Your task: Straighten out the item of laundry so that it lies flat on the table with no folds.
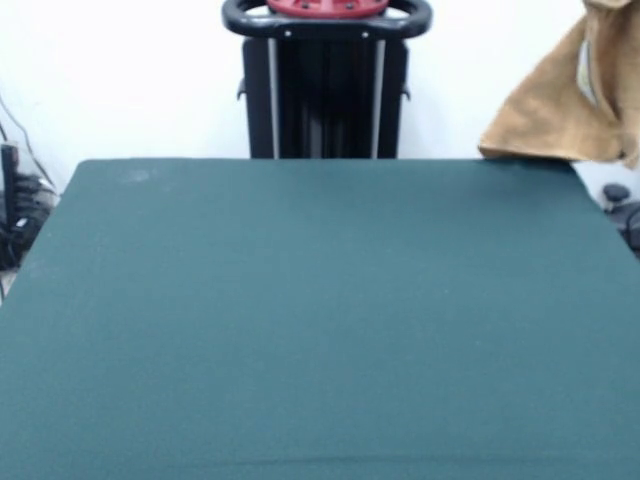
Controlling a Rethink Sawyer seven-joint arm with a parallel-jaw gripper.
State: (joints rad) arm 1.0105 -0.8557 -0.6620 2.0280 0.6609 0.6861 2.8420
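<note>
The tan towel (565, 105) hangs in the air at the far right of the front view, bunched and draped, its lower edge touching or just above the far right corner of the dark green table (320, 320). What holds it up is above the picture's edge. The gripper does not show. Only the robot's black pedestal (325, 90) with a red base on top stands at the table's far side.
Dark cables and equipment (15, 215) lie beyond the table's left edge. A dark object (620, 200) sits beyond the right edge, under the towel.
</note>
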